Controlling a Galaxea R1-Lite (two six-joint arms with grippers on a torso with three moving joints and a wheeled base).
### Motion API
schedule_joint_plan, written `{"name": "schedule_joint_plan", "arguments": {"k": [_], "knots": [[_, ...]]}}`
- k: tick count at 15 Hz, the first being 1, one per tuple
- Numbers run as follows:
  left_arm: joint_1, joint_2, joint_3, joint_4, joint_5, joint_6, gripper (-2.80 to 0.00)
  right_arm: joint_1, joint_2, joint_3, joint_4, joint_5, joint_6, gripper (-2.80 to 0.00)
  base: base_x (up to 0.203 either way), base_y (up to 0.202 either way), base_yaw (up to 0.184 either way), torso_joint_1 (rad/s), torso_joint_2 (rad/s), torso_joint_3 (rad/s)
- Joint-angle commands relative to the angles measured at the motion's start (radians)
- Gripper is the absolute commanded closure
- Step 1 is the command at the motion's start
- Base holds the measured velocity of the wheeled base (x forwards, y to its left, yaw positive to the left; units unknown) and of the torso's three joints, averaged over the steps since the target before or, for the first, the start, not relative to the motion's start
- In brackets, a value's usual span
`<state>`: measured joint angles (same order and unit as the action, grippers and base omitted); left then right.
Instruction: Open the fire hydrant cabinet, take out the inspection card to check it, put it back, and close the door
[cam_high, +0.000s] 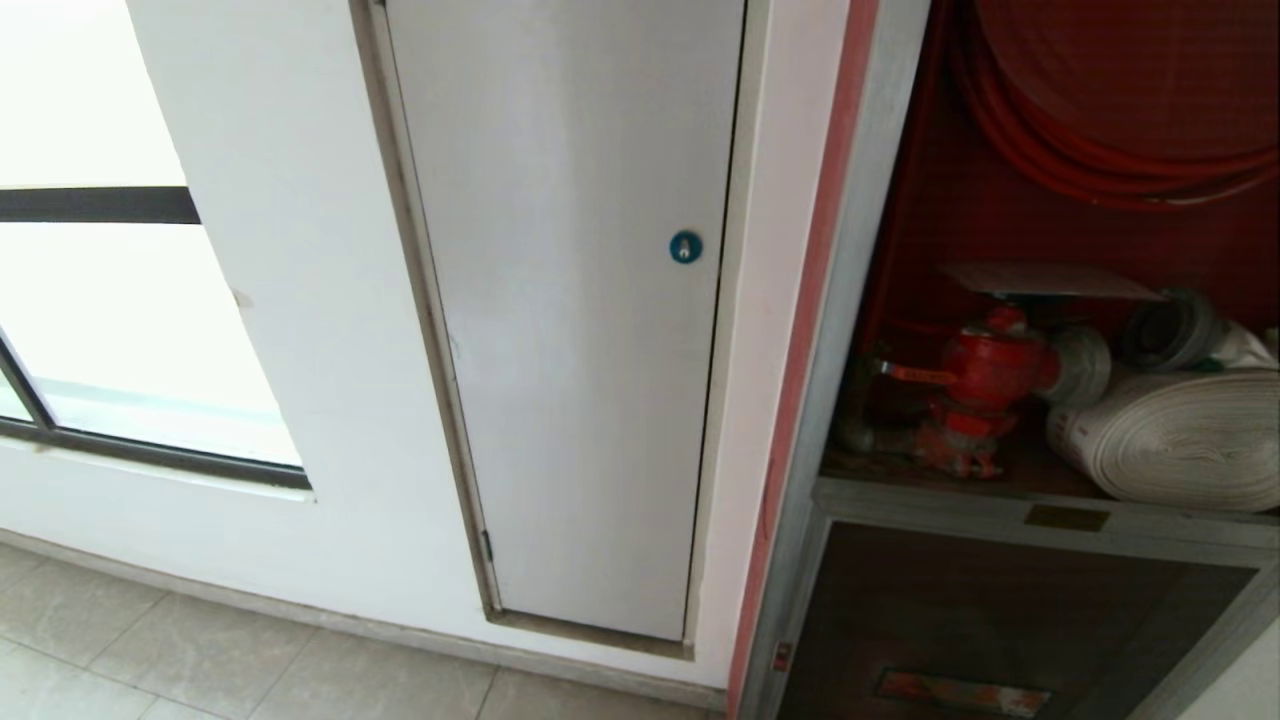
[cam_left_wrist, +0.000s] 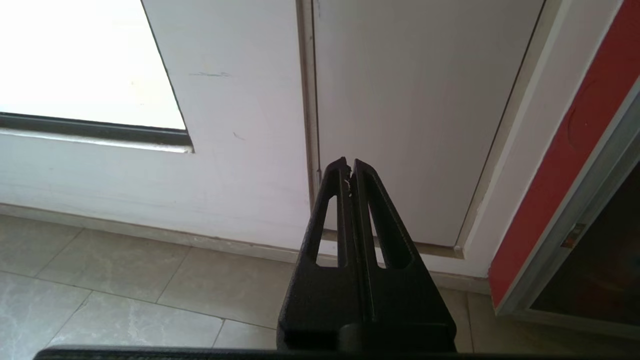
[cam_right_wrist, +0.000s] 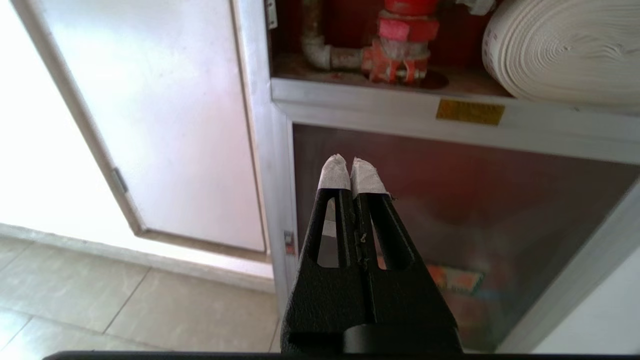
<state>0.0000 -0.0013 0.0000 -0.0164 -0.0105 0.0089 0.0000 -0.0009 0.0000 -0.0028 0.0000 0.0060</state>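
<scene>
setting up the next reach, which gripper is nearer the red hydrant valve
Right. The right gripper hangs shut before the cabinet's lower panel, just below the red hydrant valve. The left gripper, also shut, faces the plain grey-white door beside the cabinet.

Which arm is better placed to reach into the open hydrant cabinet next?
Probably the right. The right gripper, shut, faces the cabinet below the hydrant valve. The left gripper, also shut, faces the plain white door beside it.
</scene>
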Motion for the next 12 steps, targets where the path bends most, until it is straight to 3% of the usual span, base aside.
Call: {"name": "schedule_joint_plan", "arguments": {"k": [1,12], "knots": [[0.0,0.001,0.006,0.0,0.0,0.0,0.0,0.0,-0.002,-0.002,0.0,0.0,0.0,0.0,-0.195,0.0,0.002,0.001,0.0,0.007],[0.0,0.001,0.006,0.0,0.0,0.0,0.0,0.0,-0.002,0.0,0.0,0.0,-0.001,0.0,-0.197,0.0,0.001,0.003,0.0,0.001]]}}
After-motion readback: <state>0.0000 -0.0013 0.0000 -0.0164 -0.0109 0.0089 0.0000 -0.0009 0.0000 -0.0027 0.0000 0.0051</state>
